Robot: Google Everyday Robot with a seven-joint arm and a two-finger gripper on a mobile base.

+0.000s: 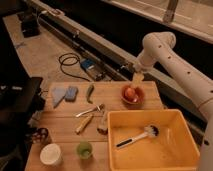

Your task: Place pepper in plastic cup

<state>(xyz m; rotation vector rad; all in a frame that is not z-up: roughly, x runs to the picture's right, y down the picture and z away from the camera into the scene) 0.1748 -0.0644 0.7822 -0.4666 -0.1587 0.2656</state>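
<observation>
The pepper (90,92) is slim, curved and dark green. It lies on the wooden table (65,132) near the back edge, right of a blue sponge. The plastic cup (84,149) is small, light green and upright near the table's front edge, right of a white container. My gripper (137,79) hangs from the white arm (165,50) well above the back rim of a red bowl (133,96), well to the right of the pepper and far from the cup. It holds nothing that I can see.
A yellow tub (172,152) with a brush (137,137) fills the front right. A metal spoon (90,111), a yellow elongated object (84,123) and a small block (102,127) lie mid-table. A white container (50,154), a blue sponge (71,93) and a grey-blue cloth (58,95) are on the left.
</observation>
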